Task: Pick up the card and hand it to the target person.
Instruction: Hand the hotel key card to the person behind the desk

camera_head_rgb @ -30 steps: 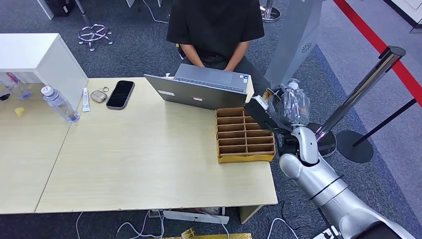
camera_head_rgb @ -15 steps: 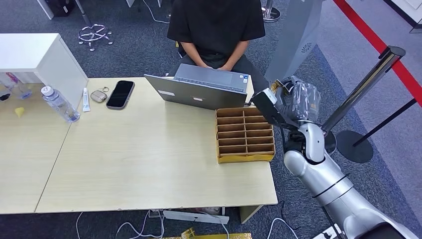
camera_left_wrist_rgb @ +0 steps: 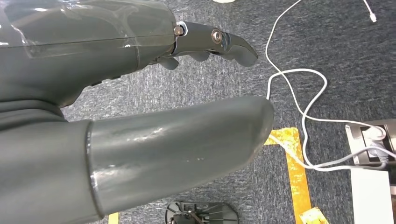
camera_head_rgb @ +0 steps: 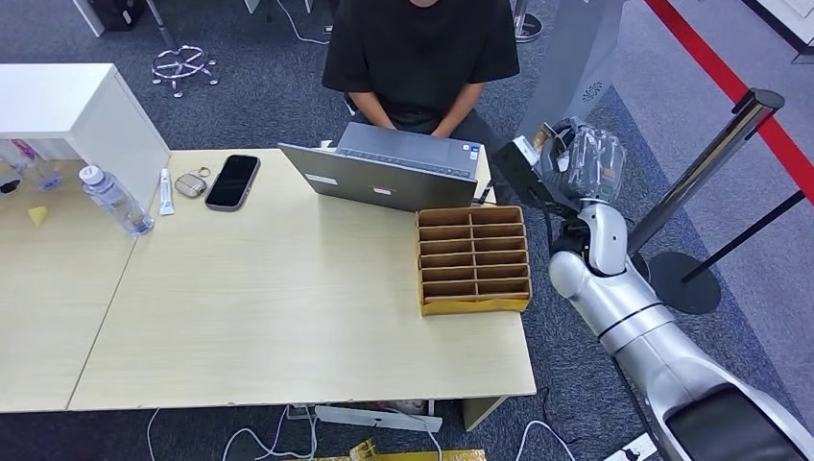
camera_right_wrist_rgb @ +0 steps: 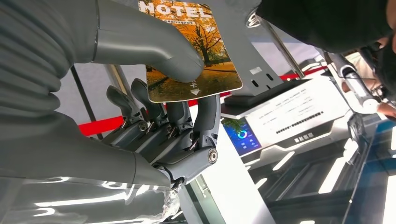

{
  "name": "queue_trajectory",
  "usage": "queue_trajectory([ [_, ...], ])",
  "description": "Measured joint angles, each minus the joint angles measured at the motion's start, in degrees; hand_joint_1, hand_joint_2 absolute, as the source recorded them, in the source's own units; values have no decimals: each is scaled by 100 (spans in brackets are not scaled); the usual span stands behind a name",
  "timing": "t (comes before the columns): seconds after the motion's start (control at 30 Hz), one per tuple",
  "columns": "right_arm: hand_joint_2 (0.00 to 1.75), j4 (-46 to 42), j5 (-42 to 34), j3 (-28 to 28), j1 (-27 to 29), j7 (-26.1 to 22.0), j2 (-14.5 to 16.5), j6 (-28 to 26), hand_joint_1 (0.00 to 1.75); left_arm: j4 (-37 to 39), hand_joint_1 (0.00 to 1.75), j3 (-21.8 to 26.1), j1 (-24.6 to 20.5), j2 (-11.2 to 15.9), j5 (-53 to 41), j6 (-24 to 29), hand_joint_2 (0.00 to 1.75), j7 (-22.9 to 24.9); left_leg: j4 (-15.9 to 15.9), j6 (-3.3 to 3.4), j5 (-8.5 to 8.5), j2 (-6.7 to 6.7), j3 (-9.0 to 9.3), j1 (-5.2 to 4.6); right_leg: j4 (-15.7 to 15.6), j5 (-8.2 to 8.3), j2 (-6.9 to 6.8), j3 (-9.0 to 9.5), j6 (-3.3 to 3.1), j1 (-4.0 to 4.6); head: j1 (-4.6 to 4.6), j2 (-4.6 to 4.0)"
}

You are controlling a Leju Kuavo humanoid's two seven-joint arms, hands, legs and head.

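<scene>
Cardboard organizer compartments bare; right hand pinches card; left hand slack, holding nothing.

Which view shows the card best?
The right wrist view: the card is close, its autumn picture and lettering clear, pinched by the right hand. The head view gives a small orange-gold sliver; the left wrist view faces floor.

The card's top is cut off by the frame edge, and the thumb covers part of it.
</scene>
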Motion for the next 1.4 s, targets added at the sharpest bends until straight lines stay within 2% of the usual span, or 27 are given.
queue_trajectory([
  [0.57,175,1285,-225,126,-195,-263,392,-53,152,0,0,-41,-66,-12,-50,-55,0,39,0,1,0,0,1,0,0,0,0,0,0,0,1,0],
  [1.4,175,1724,-346,223,-213,-351,529,-81,153,0,0,-70,-67,-10,-52,-55,0,42,0,1,1,1,1,0,-1,0,0,0,0,0,1,0],
])
